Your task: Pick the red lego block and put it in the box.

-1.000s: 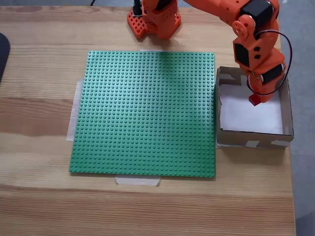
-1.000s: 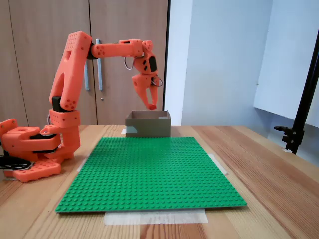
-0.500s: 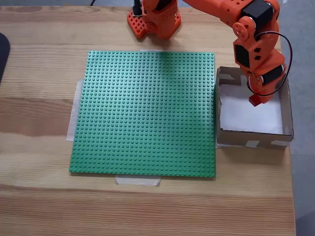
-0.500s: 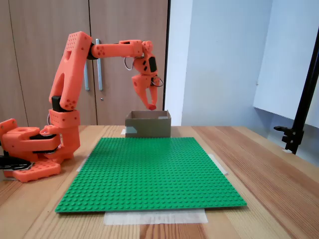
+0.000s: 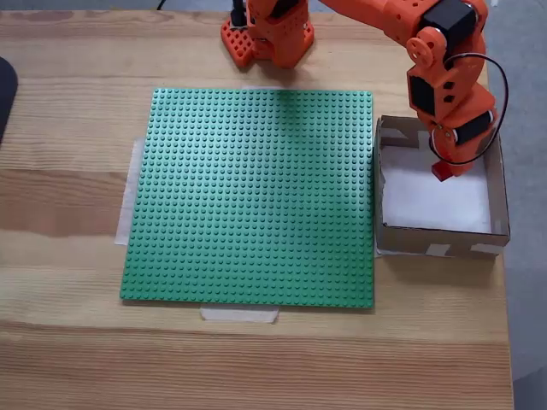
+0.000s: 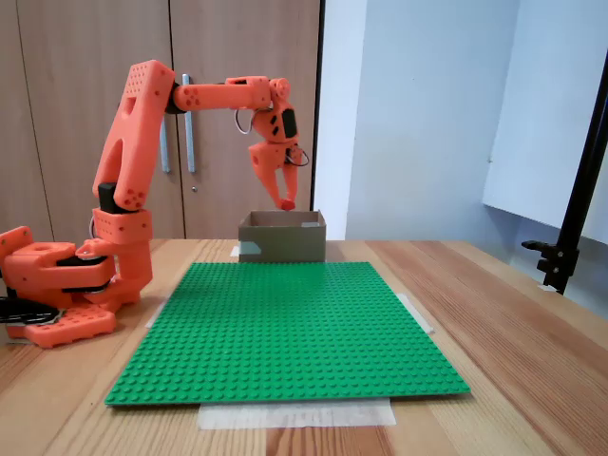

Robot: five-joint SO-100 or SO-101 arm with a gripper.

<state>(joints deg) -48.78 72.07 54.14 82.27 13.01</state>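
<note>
The red lego block (image 5: 442, 172) (image 6: 287, 203) hangs in the air above the box, pinched at the tip of my orange gripper (image 5: 444, 167) (image 6: 286, 200). The gripper points down and is shut on the block. The box (image 5: 438, 239) (image 6: 281, 239) is a low brown cardboard square with a white floor, standing just right of the green baseplate in the top-down fixed view. In the side-on fixed view the block hangs a short way above the box's rim. I see nothing lying on the box's white floor.
A large green baseplate (image 5: 252, 195) (image 6: 285, 323) is taped to the wooden table. The arm's orange base (image 5: 267, 34) (image 6: 57, 294) stands beyond the plate's far edge. A black stand (image 6: 570, 228) rises at the right in the side-on fixed view.
The gripper with the block is still over the box; nothing has visibly moved.
</note>
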